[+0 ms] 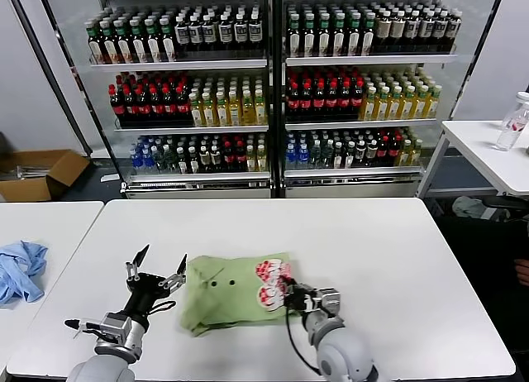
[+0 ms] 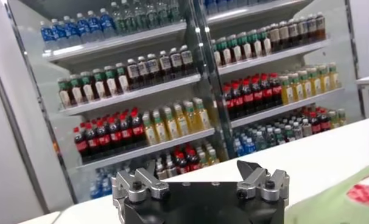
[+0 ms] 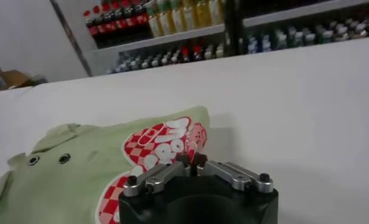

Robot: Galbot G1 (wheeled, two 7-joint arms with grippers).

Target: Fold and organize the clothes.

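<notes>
The light green shirt lies folded into a small bundle on the white table, its red-and-white checkered print at its right end and two small buttons on top. My right gripper is at that right edge, shut on a fold of the printed cloth; in the right wrist view the fingertips pinch the shirt's edge. My left gripper hovers open just left of the shirt, empty; in the left wrist view its fingers stand wide apart, with the shirt's corner to one side.
A light blue cloth lies on a second table at the far left. Drink coolers full of bottles stand behind the table. A cardboard box sits on the floor at left. A side table with a bottle is at right.
</notes>
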